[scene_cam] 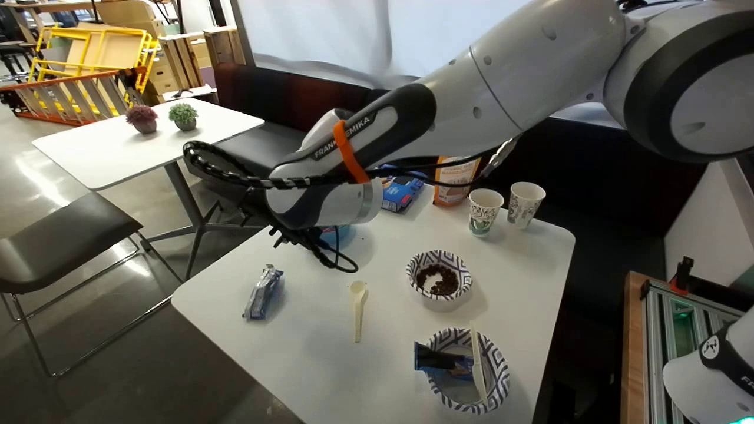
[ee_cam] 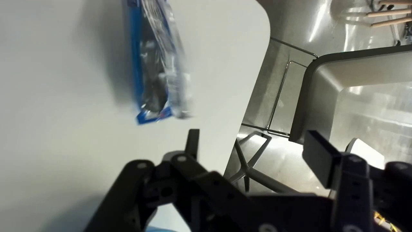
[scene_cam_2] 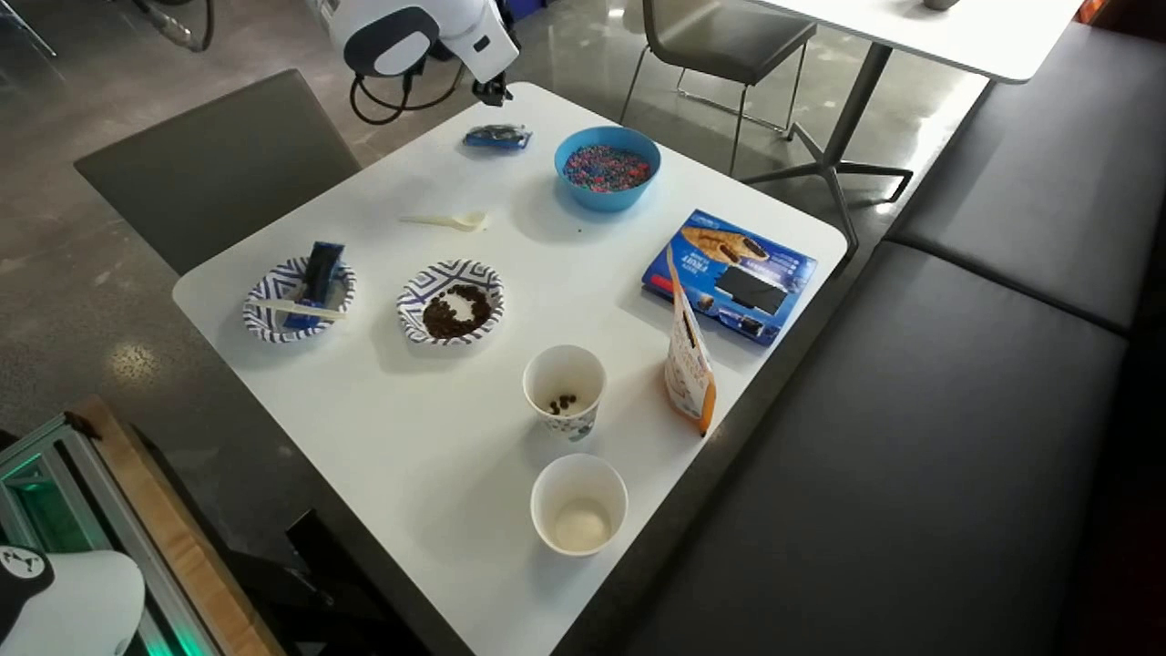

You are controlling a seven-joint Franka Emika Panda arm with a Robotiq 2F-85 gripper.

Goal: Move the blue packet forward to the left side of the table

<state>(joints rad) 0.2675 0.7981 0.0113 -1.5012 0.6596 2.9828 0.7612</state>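
Observation:
The blue packet is small and narrow, dark blue-grey with silvery wrapping. It lies flat on the white table point(scene_cam: 330, 365) near a corner, in both exterior views point(scene_cam: 263, 292) point(scene_cam_2: 497, 137). In the wrist view the blue packet point(ee_cam: 154, 64) is at the upper left, partly cut off by the top edge. My gripper point(ee_cam: 254, 146) is open, with nothing between its fingers. In the wrist view its left finger is over the table and its right finger over the floor beyond the edge. In an exterior view the gripper point(scene_cam_2: 493, 93) is close to the packet, apart from it.
A blue bowl point(scene_cam_2: 608, 169) of coloured bits stands near the packet. A spoon point(scene_cam: 358, 309), a patterned bowl point(scene_cam: 439, 274), a bowl with another packet point(scene_cam: 468, 369), two paper cups point(scene_cam_2: 565, 387), a flat bright-blue packet point(scene_cam_2: 729, 273) and an orange pouch point(scene_cam_2: 690, 374) share the table.

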